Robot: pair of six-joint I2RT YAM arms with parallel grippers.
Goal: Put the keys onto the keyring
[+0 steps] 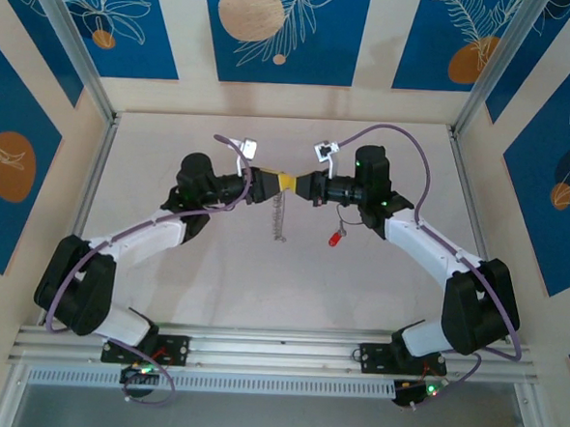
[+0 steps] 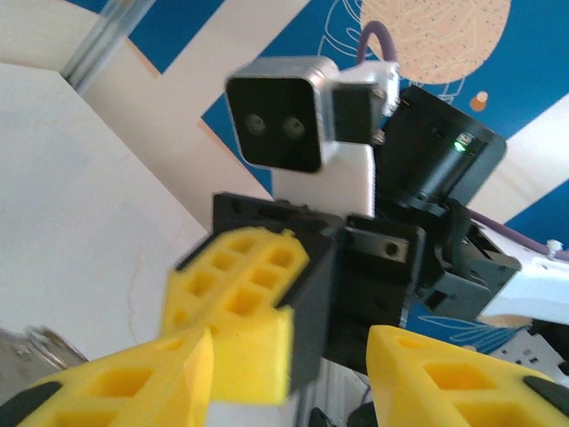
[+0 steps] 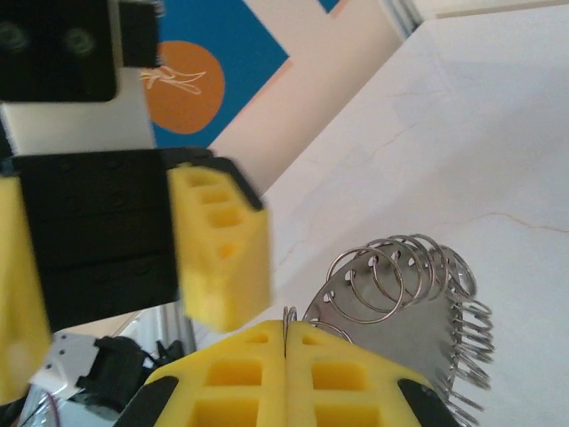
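Observation:
My right gripper (image 3: 286,334) is shut on a thin silvery ring of the keyring (image 3: 404,307). This is a metal plate carrying several wire rings, and it hangs below the fingers. From above, the keyring (image 1: 280,218) dangles over the table's middle where both grippers meet. My left gripper (image 2: 292,351) faces the right gripper (image 1: 301,185) tip to tip. Its yellow fingers (image 2: 133,382) stand apart, with one of the right gripper's fingers close in front of them. The red-headed key (image 1: 334,241) sits under the right forearm, with a thin line running up from it.
The white table (image 1: 213,287) is walled by beige and blue patterned panels (image 1: 277,29). Aluminium posts stand at the back corners. A metal rail (image 1: 276,353) runs along the near edge by the arm bases.

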